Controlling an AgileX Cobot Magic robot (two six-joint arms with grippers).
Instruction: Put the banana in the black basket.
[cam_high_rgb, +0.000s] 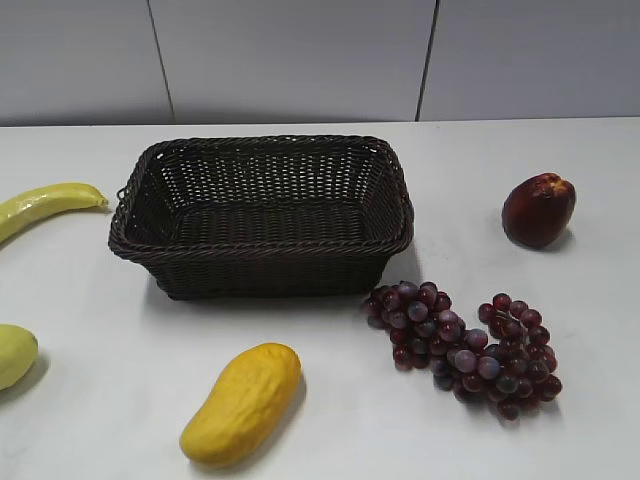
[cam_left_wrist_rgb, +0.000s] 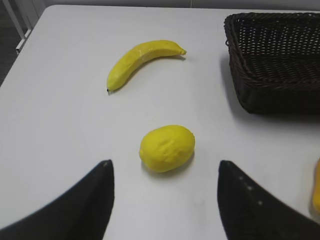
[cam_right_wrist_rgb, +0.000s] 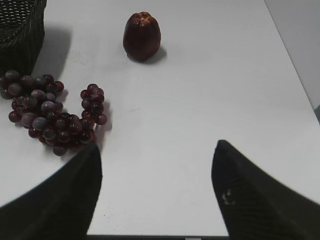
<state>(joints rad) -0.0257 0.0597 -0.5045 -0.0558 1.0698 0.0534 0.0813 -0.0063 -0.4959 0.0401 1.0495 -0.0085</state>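
1. The white table (cam_high_rgb: 90, 400) carried everything; no readable writing showed anywhere.
2. The black basket (cam_high_rgb: 262, 262) sat at centre, holding nothing.
3. The banana (cam_high_rgb: 45, 207) lay on the table at the basket's 9 o'clock, just beside its rim, apart from both grippers.
4. Grapes (cam_high_rgb: 463, 345) lay at the basket's 4 o'clock, a mango-like fruit (cam_high_rgb: 242, 402) at 6 o'clock.
5. A dark red fruit (cam_high_rgb: 538, 209) stood at 3 o'clock, with bare table around it.
6. A pale yellow fruit (cam_left_wrist_rgb: 166, 148) lay ahead of the left gripper (cam_left_wrist_rgb: 165, 200), spread wide, holding nothing.
7. The right gripper (cam_right_wrist_rgb: 157, 192) was spread wide over bare table, holding nothing.
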